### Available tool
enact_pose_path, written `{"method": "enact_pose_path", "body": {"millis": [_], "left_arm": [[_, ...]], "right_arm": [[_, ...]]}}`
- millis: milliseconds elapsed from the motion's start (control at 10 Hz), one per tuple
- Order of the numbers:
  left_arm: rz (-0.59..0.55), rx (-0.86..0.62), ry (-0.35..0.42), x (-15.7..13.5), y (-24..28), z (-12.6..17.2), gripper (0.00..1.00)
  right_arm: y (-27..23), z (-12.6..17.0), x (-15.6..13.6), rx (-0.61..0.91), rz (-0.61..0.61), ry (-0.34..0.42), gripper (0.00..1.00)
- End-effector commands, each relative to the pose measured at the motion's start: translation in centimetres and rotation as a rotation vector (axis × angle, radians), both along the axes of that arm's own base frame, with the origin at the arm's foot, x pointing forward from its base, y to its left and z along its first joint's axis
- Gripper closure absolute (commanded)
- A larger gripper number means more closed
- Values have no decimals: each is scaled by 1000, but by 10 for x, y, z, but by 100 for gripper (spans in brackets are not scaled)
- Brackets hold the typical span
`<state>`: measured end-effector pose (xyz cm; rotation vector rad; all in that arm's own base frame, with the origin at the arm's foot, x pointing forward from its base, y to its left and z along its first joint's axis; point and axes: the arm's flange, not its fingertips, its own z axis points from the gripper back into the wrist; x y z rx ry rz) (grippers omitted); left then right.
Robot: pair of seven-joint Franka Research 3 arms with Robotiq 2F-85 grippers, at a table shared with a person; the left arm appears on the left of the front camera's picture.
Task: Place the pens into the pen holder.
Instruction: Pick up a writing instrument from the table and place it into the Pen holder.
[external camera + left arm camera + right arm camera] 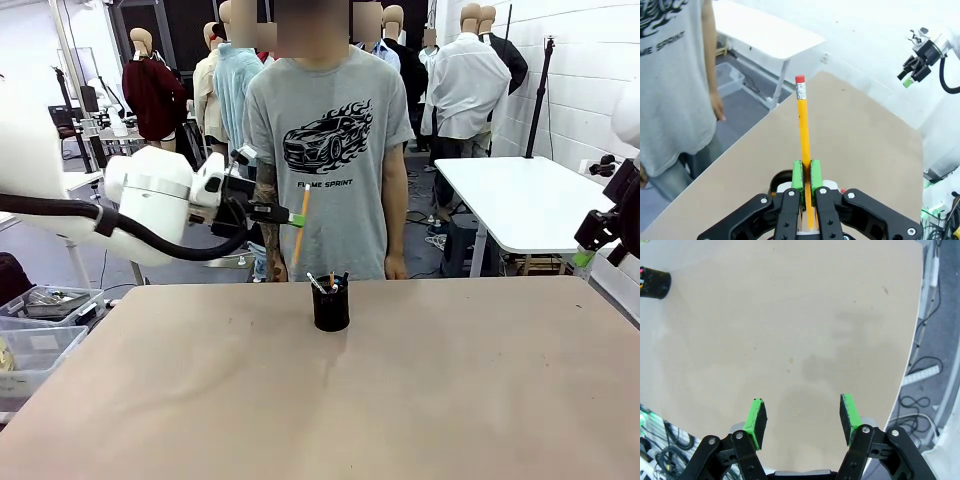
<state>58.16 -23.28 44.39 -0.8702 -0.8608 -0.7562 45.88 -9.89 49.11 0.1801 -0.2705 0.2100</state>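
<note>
My left gripper (293,216) hangs above the table, a little left of and well above the pen holder (331,306), and is shut on a yellow-orange pencil (300,226) that stands nearly upright. In the left wrist view the green pads (798,174) clamp the pencil (802,125), its red eraser end pointing away. The black pen holder stands at the table's far middle with a few pens (322,282) sticking out; it also sits at the top left (654,283) of the right wrist view. My right gripper (802,418) is open and empty, raised off the table's right edge (600,232).
A person in a grey T-shirt (330,150) stands at the far edge behind the holder, arms down. Clear plastic bins (40,340) sit off the left side, and a white table (520,195) stands behind on the right. The tan tabletop (400,400) lies bare around the holder.
</note>
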Motion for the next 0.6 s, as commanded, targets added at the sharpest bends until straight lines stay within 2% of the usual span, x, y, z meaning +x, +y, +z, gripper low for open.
{"method": "enact_pose_path", "body": {"millis": [0, 100, 200, 500], "left_arm": [[-48, -53, -37, 10, -25, -27, 100], [-56, -70, -58, 9, -35, -34, 100], [-67, -52, -110, 4, -43, -39, 100], [-86, -16, -131, 9, -52, -64, 100]], "right_arm": [[1, -2, -2, -5, -1, 1, 26], [1, -2, -2, -5, -1, 1, 26], [1, -2, -2, -5, -1, 1, 26], [1, -2, -2, -5, -1, 1, 26]]}}
